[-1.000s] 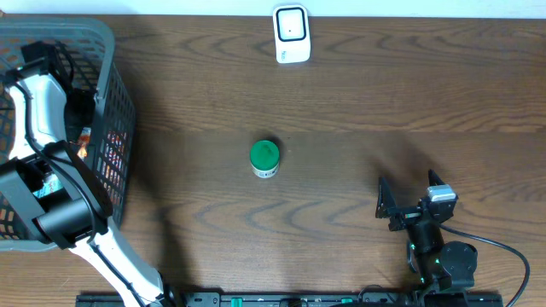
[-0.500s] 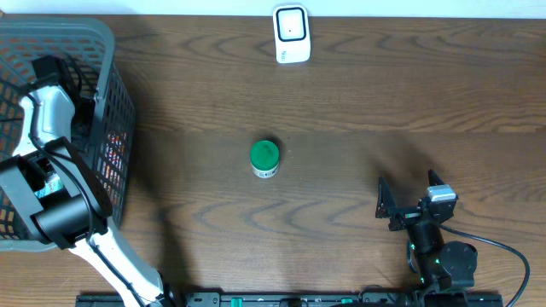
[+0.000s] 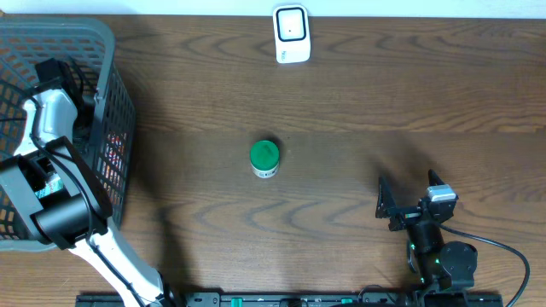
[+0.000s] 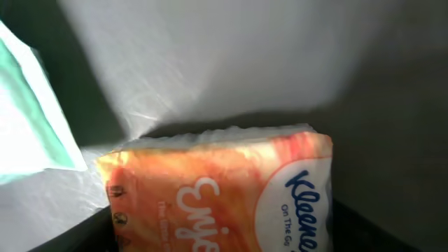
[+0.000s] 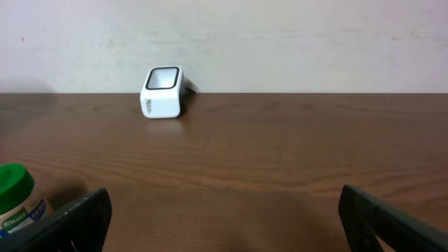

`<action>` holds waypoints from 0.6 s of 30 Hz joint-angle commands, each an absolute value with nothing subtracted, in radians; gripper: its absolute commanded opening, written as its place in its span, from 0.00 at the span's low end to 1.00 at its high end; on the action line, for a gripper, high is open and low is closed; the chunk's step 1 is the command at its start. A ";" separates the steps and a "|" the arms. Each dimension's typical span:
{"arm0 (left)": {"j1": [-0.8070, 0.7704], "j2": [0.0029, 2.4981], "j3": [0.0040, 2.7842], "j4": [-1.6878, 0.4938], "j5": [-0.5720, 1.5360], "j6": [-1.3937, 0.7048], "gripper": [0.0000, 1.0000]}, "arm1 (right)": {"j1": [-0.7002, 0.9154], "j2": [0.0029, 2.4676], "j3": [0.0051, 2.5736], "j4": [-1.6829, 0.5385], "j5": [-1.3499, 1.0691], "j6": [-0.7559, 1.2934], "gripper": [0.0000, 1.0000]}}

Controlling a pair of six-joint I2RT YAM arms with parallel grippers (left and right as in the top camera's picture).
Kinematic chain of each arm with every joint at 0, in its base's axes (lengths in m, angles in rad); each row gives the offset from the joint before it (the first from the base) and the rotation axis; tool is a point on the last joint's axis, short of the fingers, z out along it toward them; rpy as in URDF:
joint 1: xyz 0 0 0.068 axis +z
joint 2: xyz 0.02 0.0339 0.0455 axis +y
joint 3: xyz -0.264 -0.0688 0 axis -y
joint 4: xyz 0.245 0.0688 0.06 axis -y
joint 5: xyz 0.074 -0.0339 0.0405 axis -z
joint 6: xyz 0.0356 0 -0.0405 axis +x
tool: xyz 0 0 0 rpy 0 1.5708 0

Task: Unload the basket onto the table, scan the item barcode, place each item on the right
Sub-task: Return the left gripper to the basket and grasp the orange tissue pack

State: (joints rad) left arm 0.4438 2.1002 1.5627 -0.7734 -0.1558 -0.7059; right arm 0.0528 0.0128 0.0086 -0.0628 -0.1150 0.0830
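Here we see the tissue pack [image 4: 217, 196] lying lengthwise across the left wrist view; right tool [image 5: 224, 206] apart, left tool [image 3: 58, 75] we cannot tell.

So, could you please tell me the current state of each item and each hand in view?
left hand: down inside the basket; open or shut unclear.
right hand: open, empty.
basket: upright, left arm reaching into it.
tissue pack: lying close under the left hand; no grip visible.
jar: upright, green lid on, nothing touching it.
scanner: upright, nothing presented to it.
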 commanded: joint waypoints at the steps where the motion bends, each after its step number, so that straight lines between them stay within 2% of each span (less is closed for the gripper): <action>1: 0.469 2.101 1.544 -0.800 -0.211 -0.658 0.73 | 0.060 0.009 0.006 -0.064 -0.110 0.073 0.99; 10: 0.481 1.946 1.545 -0.864 -0.210 -0.654 0.72 | 0.060 0.009 0.006 -0.064 -0.110 0.073 0.99; 14: 0.481 1.790 1.551 -0.892 -0.202 -0.654 0.72 | 0.060 0.009 0.006 -0.064 -0.110 0.073 0.99; 18: 0.481 1.587 1.551 -0.901 -0.090 -0.635 0.72 | 0.060 0.009 0.006 -0.064 -0.110 0.073 0.99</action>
State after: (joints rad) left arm 0.4797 1.7435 1.5330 -0.8883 -0.1692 -0.6579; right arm 0.0528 0.0128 0.0086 -0.0628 -0.1150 0.0830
